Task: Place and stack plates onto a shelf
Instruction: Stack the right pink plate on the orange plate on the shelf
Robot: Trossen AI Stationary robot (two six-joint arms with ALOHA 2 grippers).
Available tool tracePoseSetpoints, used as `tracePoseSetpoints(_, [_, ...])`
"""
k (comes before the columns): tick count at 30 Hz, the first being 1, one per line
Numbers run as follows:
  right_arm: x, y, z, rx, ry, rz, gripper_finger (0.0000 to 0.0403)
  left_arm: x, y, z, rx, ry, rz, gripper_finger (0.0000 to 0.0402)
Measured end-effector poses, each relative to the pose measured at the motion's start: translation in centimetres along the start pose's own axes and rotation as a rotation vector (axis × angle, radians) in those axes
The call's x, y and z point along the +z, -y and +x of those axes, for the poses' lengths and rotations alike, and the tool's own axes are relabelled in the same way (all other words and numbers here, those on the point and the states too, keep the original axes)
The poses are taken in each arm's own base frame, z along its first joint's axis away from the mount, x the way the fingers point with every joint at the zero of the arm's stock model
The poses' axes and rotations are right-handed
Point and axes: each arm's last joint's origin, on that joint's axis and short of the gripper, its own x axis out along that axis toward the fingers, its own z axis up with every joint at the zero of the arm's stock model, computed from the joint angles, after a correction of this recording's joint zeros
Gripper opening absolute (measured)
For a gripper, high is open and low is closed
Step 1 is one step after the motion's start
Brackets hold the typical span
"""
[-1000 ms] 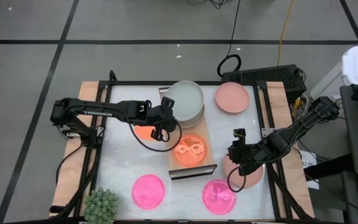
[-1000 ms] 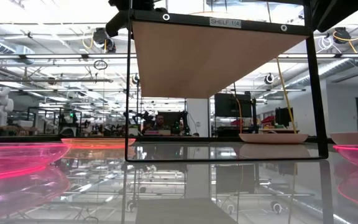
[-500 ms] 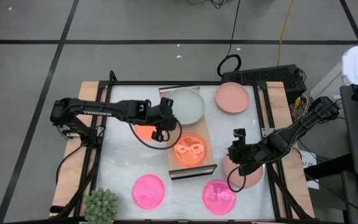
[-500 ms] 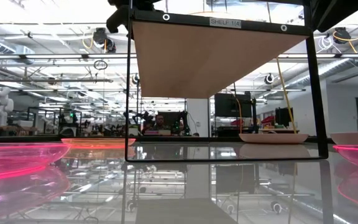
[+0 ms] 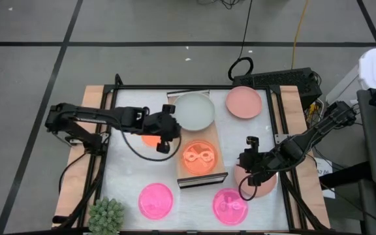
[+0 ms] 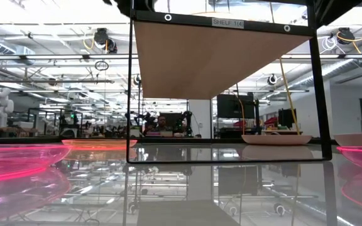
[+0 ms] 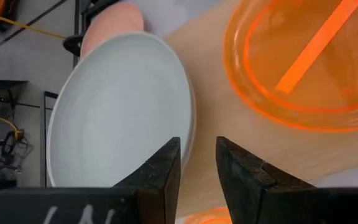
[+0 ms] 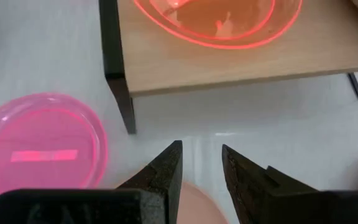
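Observation:
In the high view the light-wood shelf stands mid-table. The pale green-grey plate lies flat on its far end, and in the left wrist view a second pale rim shows under it. One orange plate sits on the shelf's near half; the other lies on the table under my left arm. My left gripper is open at the shelf's left side, just short of the pale plate's rim. My right gripper is open above a salmon plate.
A second salmon plate lies at the table's far right. Two hot pink plates lie near the front edge, with a spiky green plant at the near left corner. Black frame posts line the table's sides.
The pale green-grey plate, raised over the shelf's far end a second ago, now lies flat there. My left gripper has opened and risen a little, still close beside it. The right arm has kept still.

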Motion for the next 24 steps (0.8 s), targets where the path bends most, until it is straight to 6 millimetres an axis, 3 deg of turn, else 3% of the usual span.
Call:
tracePoseSetpoints(6, [0.2,-1.2,-0.4,0.088,0.05,0.031,0.0095,0.1,1.3,-3.1,-0.054,0.051,-0.143,0.0108])
tracePoseSetpoints(13, [-0.2,-4.3,-0.9,0.223,0.093,0.024,0.0095,0.4,4.8,-4.8,-0.188,0.036,-0.205,0.0108])
tracePoseSetpoints(24, [-1.4,-10.6,2.5,0.381,0.002,-0.095,0.0095,1.1,9.2,-6.9,-0.189,0.093,-0.125,0.0108])
